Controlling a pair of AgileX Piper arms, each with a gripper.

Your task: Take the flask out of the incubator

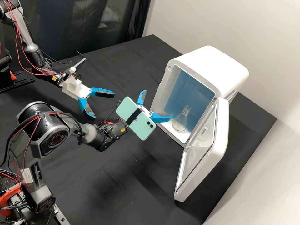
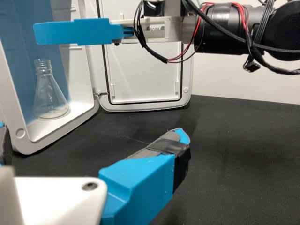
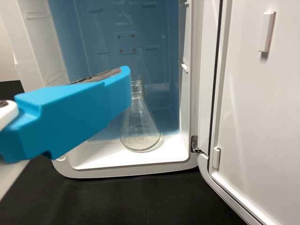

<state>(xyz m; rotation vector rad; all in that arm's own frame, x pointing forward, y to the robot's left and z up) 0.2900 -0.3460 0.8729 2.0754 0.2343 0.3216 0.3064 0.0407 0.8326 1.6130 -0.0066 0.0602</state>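
A clear glass flask stands upright on the floor of the white incubator, whose inside is blue. Its door hangs wide open toward the bench front. My right gripper is open just outside the incubator's mouth, level with the flask and holding nothing. In the right wrist view, one blue finger crosses in front of the flask. My left gripper is open and empty farther back over the bench. Its view takes in the flask and a right-gripper finger.
The black bench spreads in front of the incubator. A mint-green phone is strapped on the right arm's wrist. Red cables run along both arms. The open door stands close beside the right gripper's side of the opening.
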